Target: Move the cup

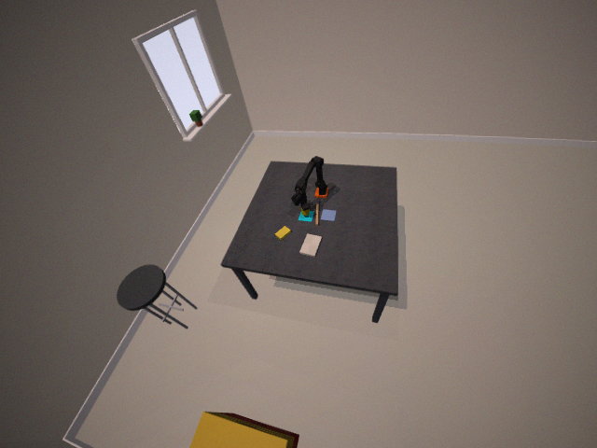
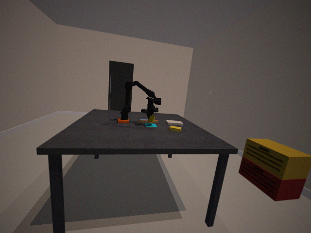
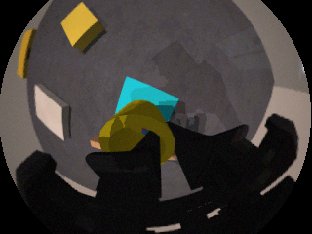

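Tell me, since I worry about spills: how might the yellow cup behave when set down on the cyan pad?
The yellow cup looks short and wide, but it may tip if released tilted. The gripper clamps its rim, suggesting stiff walls. The cyan pad seems flat, so it should stand steady.
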Robot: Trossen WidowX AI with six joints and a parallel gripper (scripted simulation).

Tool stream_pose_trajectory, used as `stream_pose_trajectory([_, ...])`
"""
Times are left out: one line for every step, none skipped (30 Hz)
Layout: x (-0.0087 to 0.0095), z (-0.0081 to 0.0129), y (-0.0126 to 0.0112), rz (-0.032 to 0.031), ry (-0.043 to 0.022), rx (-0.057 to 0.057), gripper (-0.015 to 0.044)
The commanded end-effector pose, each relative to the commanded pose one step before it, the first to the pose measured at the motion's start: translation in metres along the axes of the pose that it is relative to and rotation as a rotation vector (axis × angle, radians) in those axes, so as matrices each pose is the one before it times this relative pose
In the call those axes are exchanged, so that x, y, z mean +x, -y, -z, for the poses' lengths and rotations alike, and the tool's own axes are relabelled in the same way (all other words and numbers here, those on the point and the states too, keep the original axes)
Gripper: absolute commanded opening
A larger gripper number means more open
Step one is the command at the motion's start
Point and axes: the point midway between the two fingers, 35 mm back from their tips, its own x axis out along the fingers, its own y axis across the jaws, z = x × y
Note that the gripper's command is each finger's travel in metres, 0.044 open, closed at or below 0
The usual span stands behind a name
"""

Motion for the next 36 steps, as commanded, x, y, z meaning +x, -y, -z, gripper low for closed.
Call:
stream_pose_trajectory([0.00841, 0.00177, 0.00105, 0.00457, -0.01082, -0.0039, 0.0])
stream_pose_trajectory([0.0014, -0.00002, 0.00002, 0.0, 0.0, 0.0, 0.0])
stream_pose_trajectory([0.0014, -0.00002, 0.00002, 0.0, 0.0, 0.0, 0.0])
stream_pose_trajectory([0.0014, -0.00001, 0.00003, 0.0, 0.0, 0.0, 0.0])
stream_pose_trajectory([0.00139, 0.0, 0.00003, 0.0, 0.0, 0.0, 0.0])
stream_pose_trajectory([0.00139, 0.0, 0.00004, 0.00001, 0.0, 0.0, 0.0])
stream_pose_trajectory([0.00139, 0.00001, 0.00004, 0.00001, -0.00001, 0.0, 0.0])
stream_pose_trajectory([0.00139, 0.00002, 0.00005, 0.00001, -0.00001, 0.0, 0.0])
stream_pose_trajectory([0.00139, 0.00002, 0.00005, 0.00001, -0.00001, 0.0, 0.0])
stream_pose_trajectory([0.00139, 0.00003, 0.00006, 0.00001, -0.00001, 0.0, 0.0])
stream_pose_trajectory([0.00138, 0.00004, 0.00006, 0.00001, -0.00001, 0.0, 0.0])
stream_pose_trajectory([0.00138, 0.00004, 0.00007, 0.00001, -0.00001, 0.0, 0.0])
stream_pose_trajectory([0.00138, 0.00005, 0.00007, 0.00001, -0.00001, 0.0, 0.0])
stream_pose_trajectory([0.00138, 0.00006, 0.00007, 0.00001, -0.00001, 0.0, 0.0])
stream_pose_trajectory([0.00137, 0.00006, 0.00008, 0.00001, -0.00001, 0.0, 0.0])
stream_pose_trajectory([0.00137, 0.00007, 0.00008, 0.00001, -0.00001, 0.0, 0.0])
stream_pose_trajectory([0.00112, 0.00006, 0.00007, 0.00001, -0.00001, 0.0, 0.0])
stream_pose_trajectory([0.00068, 0.00004, 0.00005, 0.00001, -0.00001, 0.0, 0.0])
stream_pose_trajectory([0.00023, 0.00001, 0.00002, 0.0, 0.0, 0.0, 0.0])
stream_pose_trajectory([0.0, 0.0, 0.0, 0.0, 0.0, 0.0, 0.0])
stream_pose_trajectory([0.0, 0.0, 0.0, 0.0, 0.0, 0.0, 0.0])
stream_pose_trajectory([0.0, 0.0, 0.0, 0.0, 0.0, 0.0, 0.0])
stream_pose_trajectory([-0.00296, -0.00166, -0.00084, -0.00204, 0.00747, 0.004, 0.0])
stream_pose_trajectory([0.0, 0.0, 0.0, 0.0, 0.0, 0.0, 0.0])
stream_pose_trajectory([0.0, 0.0, 0.0, 0.0, 0.0, 0.0, 0.0])
stream_pose_trajectory([0.0, 0.0, 0.0, 0.0, 0.0, 0.0, 0.0])
stream_pose_trajectory([0.0, 0.0, 0.0, 0.0, 0.0, 0.0, 0.0])
stream_pose_trajectory([0.0, 0.0, 0.0, 0.0, 0.0, 0.0, 0.0])
stream_pose_trajectory([0.0, 0.0, 0.0, 0.0, 0.0, 0.0, 0.0])
stream_pose_trajectory([0.0, 0.0, 0.0, 0.0, 0.0, 0.0, 0.0])
stream_pose_trajectory([0.0, 0.0, 0.0, 0.0, 0.0, 0.0, 0.0])
stream_pose_trajectory([0.0, 0.0, 0.0, 0.0, 0.0, 0.0, 0.0])
stream_pose_trajectory([0.0, 0.0, 0.0, 0.0, 0.0, 0.0, 0.0])
stream_pose_trajectory([0.0, 0.0, 0.0, 0.0, 0.0, 0.0, 0.0])
stream_pose_trajectory([0.0, 0.0, 0.0, 0.0, 0.0, 0.0, 0.0026])
stream_pose_trajectory([0.0, 0.0, 0.0, 0.0, 0.0, 0.0, 0.0053])
